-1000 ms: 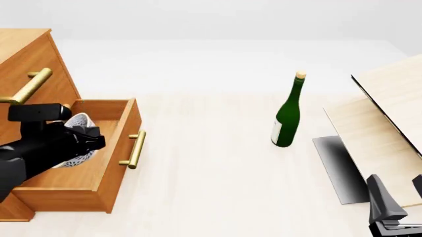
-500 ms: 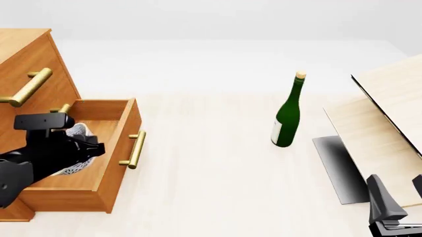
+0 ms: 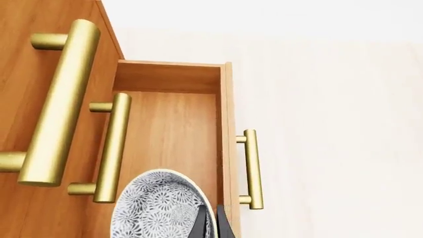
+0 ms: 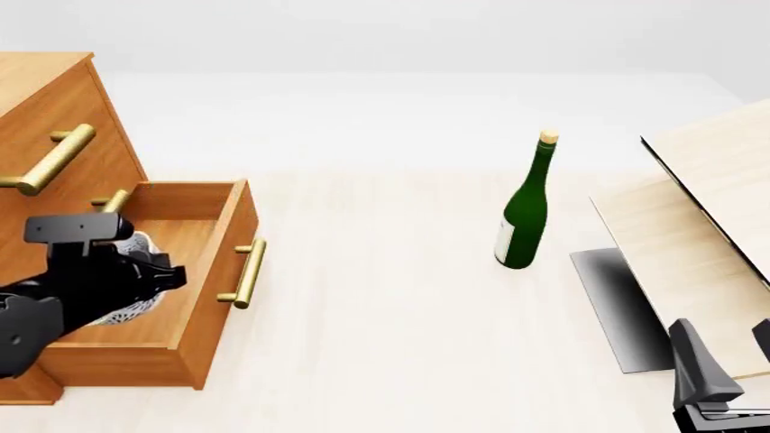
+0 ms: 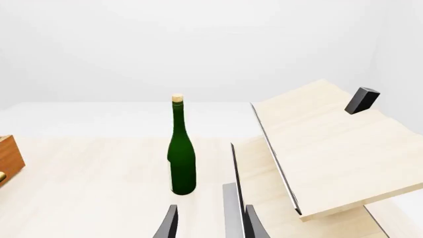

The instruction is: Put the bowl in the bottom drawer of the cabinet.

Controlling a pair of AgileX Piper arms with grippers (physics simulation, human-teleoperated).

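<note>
- The cabinet (image 4: 49, 117) stands at the far left, with its bottom drawer (image 4: 205, 298) pulled open toward the table.
- The left gripper (image 4: 151, 271) reaches into the open drawer, jaws closed narrow on the rim of the bowl (image 3: 158, 208).
- The bowl is inside the drawer, near the front panel; whether it rests on the floor cannot be told.
- A green bottle (image 4: 525, 212) stands upright mid-table, well apart from the drawer.
- A pale wooden board (image 4: 710, 207) tilts at the right.
- The right gripper (image 5: 210, 223) sits low at the right, jaws apart and empty.
</note>
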